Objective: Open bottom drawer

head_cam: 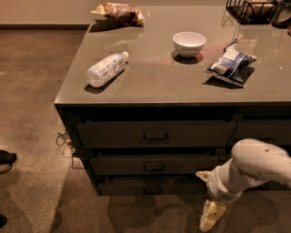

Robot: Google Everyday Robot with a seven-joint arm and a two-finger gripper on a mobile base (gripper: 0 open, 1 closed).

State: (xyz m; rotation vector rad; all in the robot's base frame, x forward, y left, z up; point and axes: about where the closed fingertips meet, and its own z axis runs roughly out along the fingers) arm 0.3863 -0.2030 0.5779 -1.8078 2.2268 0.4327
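The bottom drawer (150, 185) is the slimmest dark panel, lowest in a stack of three under the counter, and it sits closed with its small black handle (152, 190) at mid-front. Two taller drawers sit above it. My gripper (211, 216) hangs low at the lower right, below and to the right of the bottom drawer's right end, close to the floor. It touches nothing. My white arm (252, 166) comes in from the right in front of the cabinet.
On the counter (159, 82) lie a plastic bottle (105, 69), a white bowl (188, 43), a blue snack bag (229, 63), a brown snack bag (119, 12) and a wire rack (252, 10). A cable tangle (66, 143) lies at the cabinet's left. A shoe (7, 159) is at far left.
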